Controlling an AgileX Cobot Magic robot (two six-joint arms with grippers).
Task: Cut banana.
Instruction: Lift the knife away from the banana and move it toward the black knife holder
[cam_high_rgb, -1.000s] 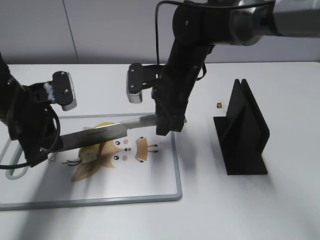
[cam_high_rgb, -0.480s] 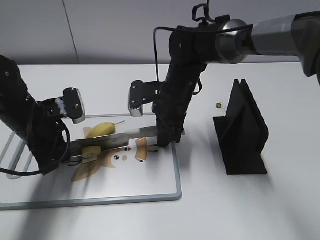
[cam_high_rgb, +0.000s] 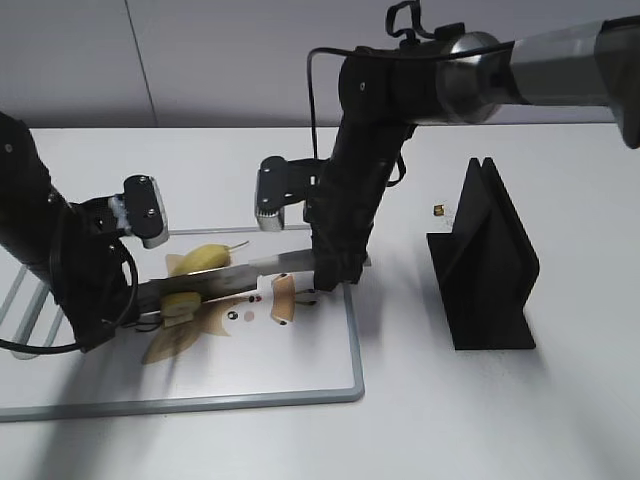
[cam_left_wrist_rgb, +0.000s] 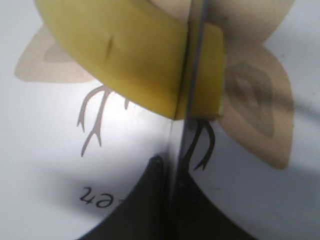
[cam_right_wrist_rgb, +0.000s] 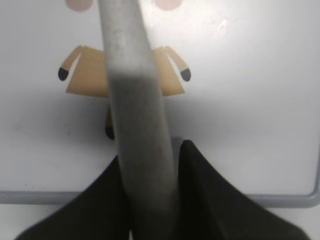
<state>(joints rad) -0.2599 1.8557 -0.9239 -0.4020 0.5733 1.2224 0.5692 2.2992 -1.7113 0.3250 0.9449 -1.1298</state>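
Note:
The banana (cam_high_rgb: 205, 258) lies on the white cutting board (cam_high_rgb: 352, 340), stem pointing right. A short cut slice (cam_high_rgb: 180, 303) lies just in front of it. The knife (cam_high_rgb: 240, 275) lies level across the banana, its blade between the main piece (cam_left_wrist_rgb: 125, 55) and the slice (cam_left_wrist_rgb: 207, 70). My right gripper (cam_high_rgb: 330, 272) is shut on the grey knife handle (cam_right_wrist_rgb: 132, 100). My left gripper (cam_high_rgb: 135, 305) is shut on the blade's tip end (cam_left_wrist_rgb: 192, 75), jaws (cam_left_wrist_rgb: 170, 162) tight on the thin edge. The right gripper's jaws (cam_right_wrist_rgb: 150, 165) also show in the right wrist view.
A tan cartoon deer print (cam_high_rgb: 250, 310) covers the board under the banana. A black knife stand (cam_high_rgb: 490, 270) stands right of the board, with a small brown object (cam_high_rgb: 438, 210) behind it. The board's grey-rimmed handle slot sits at the left edge.
The knife, held at both ends, came down from above the banana into it, and a slice now sits apart from the main piece. Both arms lowered with it.

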